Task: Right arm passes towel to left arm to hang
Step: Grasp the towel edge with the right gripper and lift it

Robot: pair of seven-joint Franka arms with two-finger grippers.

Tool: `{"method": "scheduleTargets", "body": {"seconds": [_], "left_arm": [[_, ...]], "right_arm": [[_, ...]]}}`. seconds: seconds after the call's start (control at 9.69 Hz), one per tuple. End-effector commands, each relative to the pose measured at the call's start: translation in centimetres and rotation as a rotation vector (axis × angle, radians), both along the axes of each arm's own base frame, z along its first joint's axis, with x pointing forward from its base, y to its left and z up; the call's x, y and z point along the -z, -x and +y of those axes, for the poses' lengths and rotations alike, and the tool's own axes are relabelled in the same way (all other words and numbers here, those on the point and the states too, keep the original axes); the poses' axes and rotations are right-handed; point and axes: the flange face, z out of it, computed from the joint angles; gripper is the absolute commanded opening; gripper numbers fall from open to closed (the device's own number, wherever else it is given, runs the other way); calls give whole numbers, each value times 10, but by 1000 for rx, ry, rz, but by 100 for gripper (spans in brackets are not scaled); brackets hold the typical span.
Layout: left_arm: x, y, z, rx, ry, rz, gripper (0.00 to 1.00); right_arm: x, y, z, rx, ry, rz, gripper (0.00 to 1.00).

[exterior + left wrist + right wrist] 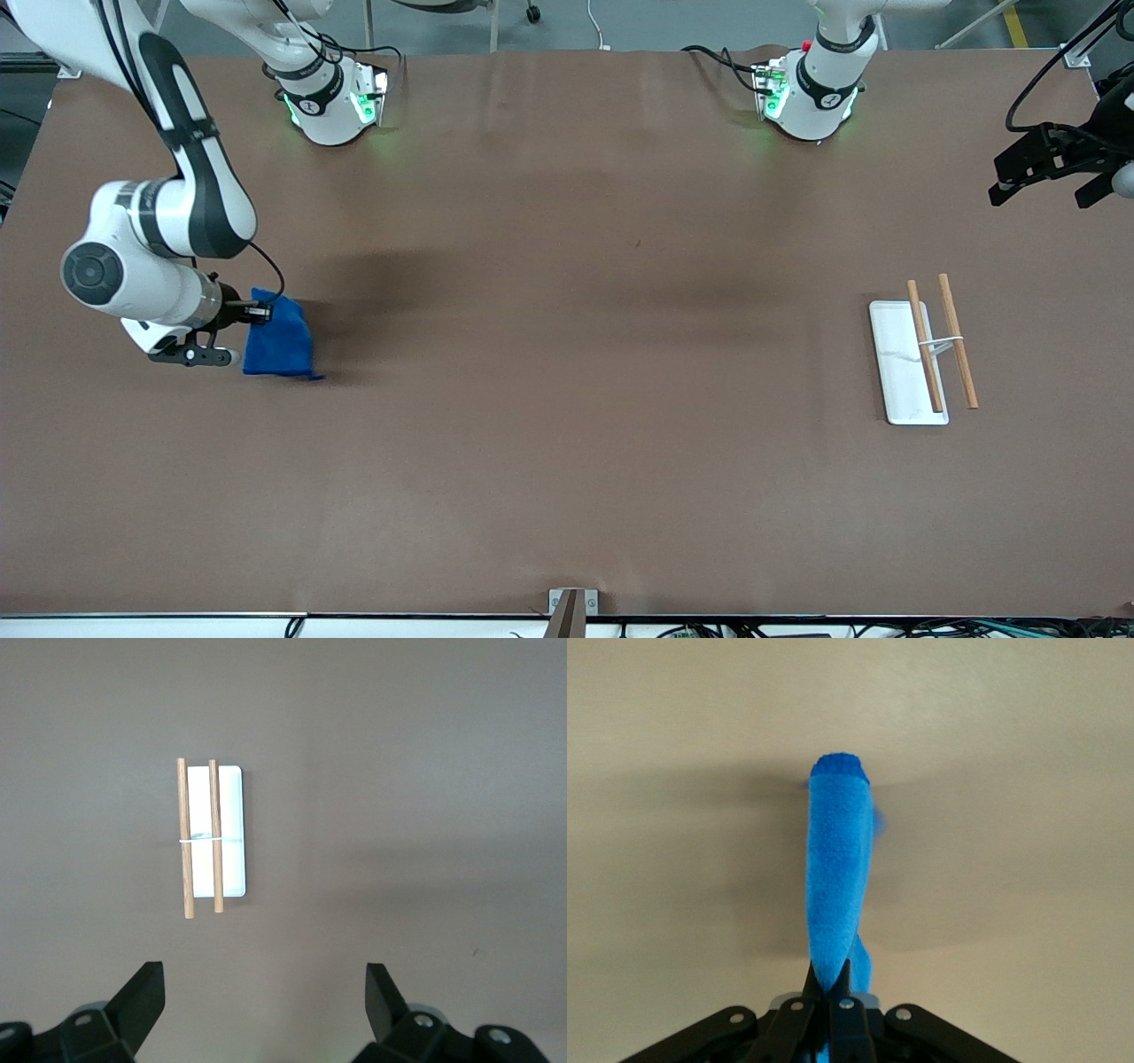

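Observation:
The bright blue towel [278,341] hangs from my right gripper [259,311] at the right arm's end of the table, its lower edge near the brown surface. The right gripper is shut on the towel's upper edge; in the right wrist view the towel [837,877] runs out in a narrow folded strip from the pinched fingers [831,985]. My left gripper [1045,173] is open and empty, up in the air at the left arm's end, by the table's edge. In the left wrist view its fingertips [146,988] stand wide apart over bare table.
A white tray [895,363] with a rack of two wooden rods [943,341] lies at the left arm's end of the table. It also shows in the left wrist view [232,833]. A small metal bracket [571,602] sits at the table's front edge.

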Motion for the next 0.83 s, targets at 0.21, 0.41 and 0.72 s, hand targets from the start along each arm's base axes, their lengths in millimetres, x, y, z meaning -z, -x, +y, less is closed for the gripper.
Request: {"method": "scheduleTargets", "body": {"seconds": [0.21,0.41,0.72], "left_arm": [[15,-7,3,10,-18,18,100],[20,-6,0,21,-19,33,100],[23,-6,-4,30,-18,40,100]], "right_arm": [[-55,-21,44,0,-323,-26,0],[-92,-34,70,66,-532,-63,0],[-133,-31,151,137,-860,-75,0]]}}
